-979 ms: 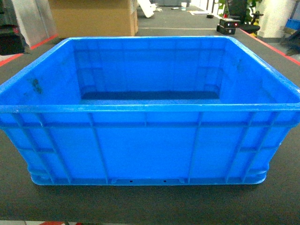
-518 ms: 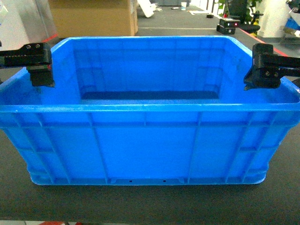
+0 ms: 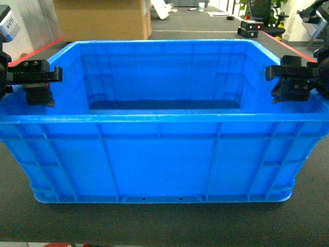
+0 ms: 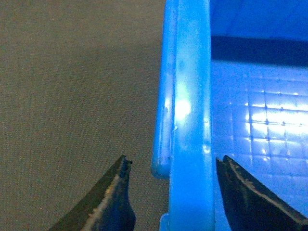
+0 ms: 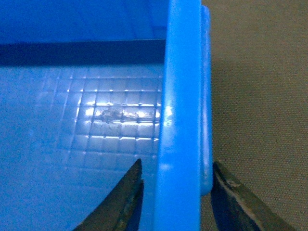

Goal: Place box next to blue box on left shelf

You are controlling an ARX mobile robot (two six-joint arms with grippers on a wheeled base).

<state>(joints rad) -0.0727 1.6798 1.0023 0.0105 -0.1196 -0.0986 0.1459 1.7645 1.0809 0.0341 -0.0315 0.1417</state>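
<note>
The box [image 3: 164, 154], a big open-topped blue crate with ribbed walls, stands on a dark mat and fills the head view. My left gripper [image 3: 38, 95] is open and straddles the box's left rim [image 4: 192, 96], one finger outside over the mat and one inside, with gaps on both sides [image 4: 174, 161]. My right gripper [image 3: 288, 92] straddles the right rim [image 5: 183, 72]. It is open more narrowly [image 5: 177, 162]: the outer finger lies against the rim's lip and the inner one stands off. The left shelf and the other blue box are out of view.
The dark mat [image 3: 164, 221] runs under and around the box. A large cardboard carton [image 3: 103, 18] stands behind it left of centre. A black device [image 3: 252, 25] sits on the floor at the far right, near red floor lines [image 3: 298, 51].
A second ago both grippers were only at the edges of the head view. Both have come in from the sides and now sit over the box's left and right rims.
</note>
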